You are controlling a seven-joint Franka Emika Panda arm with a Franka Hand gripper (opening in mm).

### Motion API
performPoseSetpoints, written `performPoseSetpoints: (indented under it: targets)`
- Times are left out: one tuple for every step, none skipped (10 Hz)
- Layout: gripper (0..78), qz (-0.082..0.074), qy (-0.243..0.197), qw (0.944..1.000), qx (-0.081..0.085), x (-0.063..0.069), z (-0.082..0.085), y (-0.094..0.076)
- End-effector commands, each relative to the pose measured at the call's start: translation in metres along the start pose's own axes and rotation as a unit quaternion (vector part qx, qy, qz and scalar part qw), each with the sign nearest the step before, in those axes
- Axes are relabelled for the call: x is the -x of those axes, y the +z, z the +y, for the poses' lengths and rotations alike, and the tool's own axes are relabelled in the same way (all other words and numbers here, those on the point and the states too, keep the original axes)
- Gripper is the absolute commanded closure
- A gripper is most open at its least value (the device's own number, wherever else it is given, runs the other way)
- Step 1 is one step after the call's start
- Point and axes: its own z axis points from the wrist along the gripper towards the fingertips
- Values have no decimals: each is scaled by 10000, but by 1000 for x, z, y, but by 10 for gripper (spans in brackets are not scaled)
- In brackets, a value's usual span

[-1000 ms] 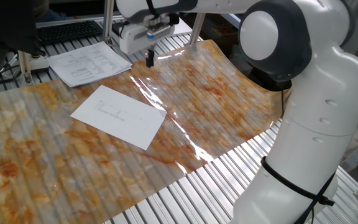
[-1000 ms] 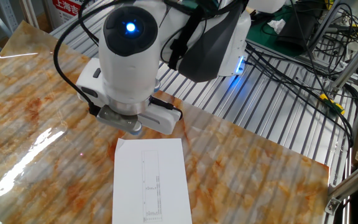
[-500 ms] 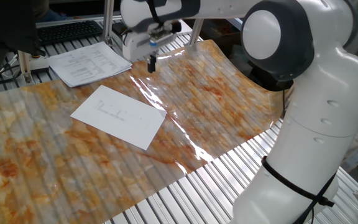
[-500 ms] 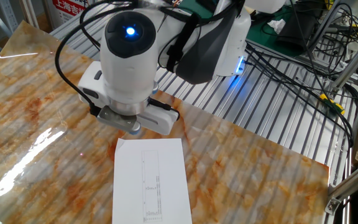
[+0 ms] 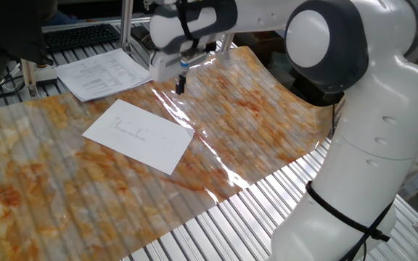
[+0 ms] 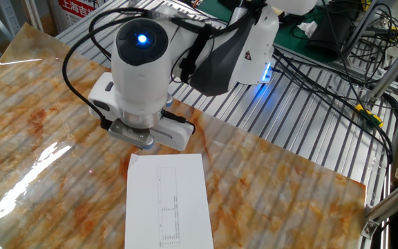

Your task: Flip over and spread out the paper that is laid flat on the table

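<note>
The paper [image 5: 140,135] lies flat on the marbled orange-and-grey table [image 5: 267,123], faint print lines facing up. In the other fixed view the paper [image 6: 168,200] runs toward the bottom edge of the frame. My gripper [image 5: 180,85] hangs above the sheet covering just past the paper's far edge. Its dark fingers point down and look pressed together, with nothing between them. From the other side, the arm's wrist [image 6: 140,76] hides the fingers and hovers over the table [image 6: 40,124] just beyond the paper's top edge.
A stack of printed pages [image 5: 104,72] lies on the metal slats at the back left, with a keyboard [image 5: 78,35] behind it. The robot's white body [image 5: 369,145] stands at the right. Cables [image 6: 323,76] run over the bare slats.
The gripper has come lower and moved a little closer to the paper's far edge. The paper has not moved.
</note>
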Motion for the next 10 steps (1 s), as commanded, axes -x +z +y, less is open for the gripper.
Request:
performPoseSetpoints:
  targets:
    - [765,-145,-25,9999,5,-6,-6,21]
    - [765,-194,-36,9998,0,-6,-8,28]
    - [765,-228,-38,9997,12,-7,-9,32]
    - [765,-294,-39,9996,23,-7,-11,42]
    - [765,-335,-39,9994,29,-6,-12,48]
    - [765,-368,-39,9993,29,-5,-15,54]
    - [765,-374,-40,9993,42,-5,-17,57]
    - [765,-375,-41,9993,47,-4,-18,61]
    - [765,-370,-41,9993,50,-5,-18,64]
    - [765,-379,-41,9993,51,-5,-19,68]
